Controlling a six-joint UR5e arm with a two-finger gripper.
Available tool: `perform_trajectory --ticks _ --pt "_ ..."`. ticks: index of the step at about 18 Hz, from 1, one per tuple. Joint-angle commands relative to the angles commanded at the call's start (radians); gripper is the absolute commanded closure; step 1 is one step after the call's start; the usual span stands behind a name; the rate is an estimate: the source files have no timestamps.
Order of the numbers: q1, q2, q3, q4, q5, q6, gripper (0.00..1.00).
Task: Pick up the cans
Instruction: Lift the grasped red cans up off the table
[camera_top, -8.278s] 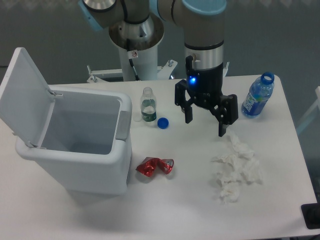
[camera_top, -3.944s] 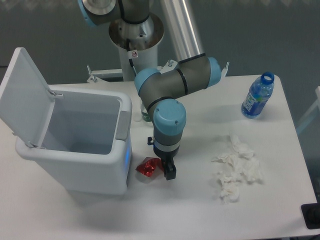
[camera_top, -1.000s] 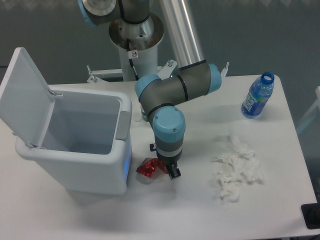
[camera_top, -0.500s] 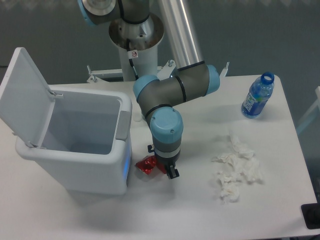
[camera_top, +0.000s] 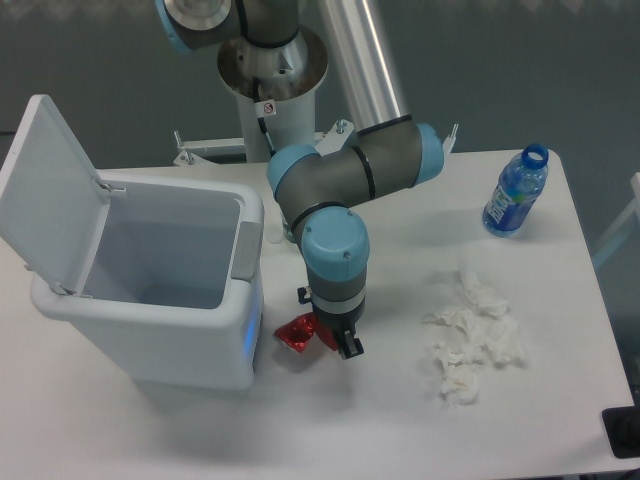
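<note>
One red can is on the bench, right beside the bin, near the bin's bottom right corner. The claw comes straight down from the arm and sits on the can's right end. Most of the claw is hidden under the arm's round blue wrist, so I cannot tell if it is pinching the can or just touching it.

The can is bent and squashed. Only its left part shows, so its long side is hard to judge. It seems to lie flat, running left to right, with one end pointing at the bin.

What could go wrong? The can is crooked and shiny, so it may slip out when the claw lifts, more so if the claw has only the very end. It could also swing and bump the bin wall, since the bin is so close. If the grip is off to one side, the can may tip and drop back on the bench.

Far from the bin lie the white tissues and a blue bottle.
</note>
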Motion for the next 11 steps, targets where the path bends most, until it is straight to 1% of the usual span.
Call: perform_trajectory --ticks 3,6,8,9,11 --pt "0.054 0.046 0.003 -0.002 -0.008 0.0 0.59" --pt "0.101 0.066 0.017 -0.002 -0.011 -0.002 0.59" --pt "0.123 0.074 0.028 -0.005 -0.032 -0.006 0.59" --pt "0.13 0.08 0.037 -0.02 -0.055 -0.012 0.59" --pt "0.155 0.107 0.063 -0.075 -0.106 -0.023 0.59"
